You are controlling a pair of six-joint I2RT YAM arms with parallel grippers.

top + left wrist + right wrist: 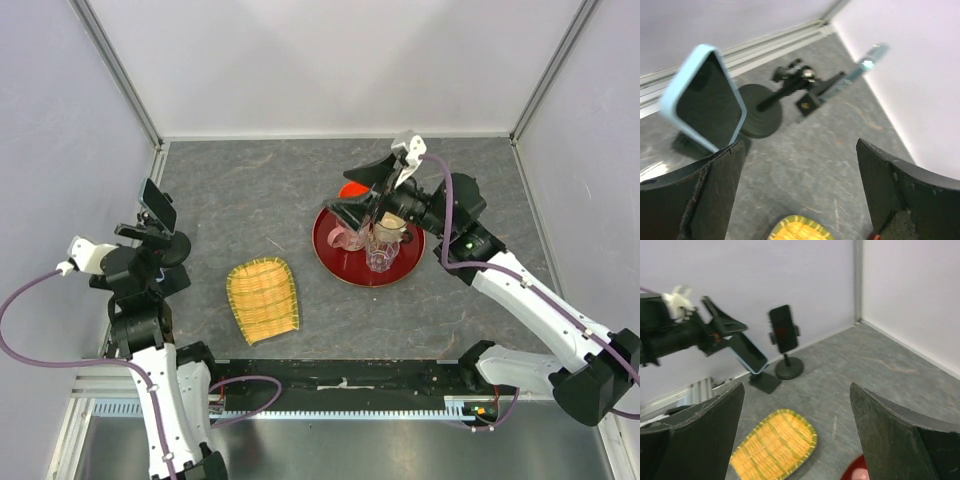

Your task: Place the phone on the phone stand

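Note:
The phone point(706, 100) has a light blue case and a dark screen. It leans tilted on a flat black stand point(765, 382) by the left wall; it also shows in the right wrist view point(748, 353) and the top view point(157, 205). My left gripper point(800, 200) is open and empty, and the phone stands just beyond its left finger point(705, 195). In the top view the left gripper point(150, 245) sits right beside the phone. A second stand with a round base point(789, 368) holds a dark slab point(782, 329) in its clamp. My right gripper point(352, 195) is open and empty above the red tray.
A yellow woven basket point(263, 297) lies in the middle front. A red round tray point(325, 250) with clear cups point(378, 252) sits under the right arm. The left wall stands close behind the stands.

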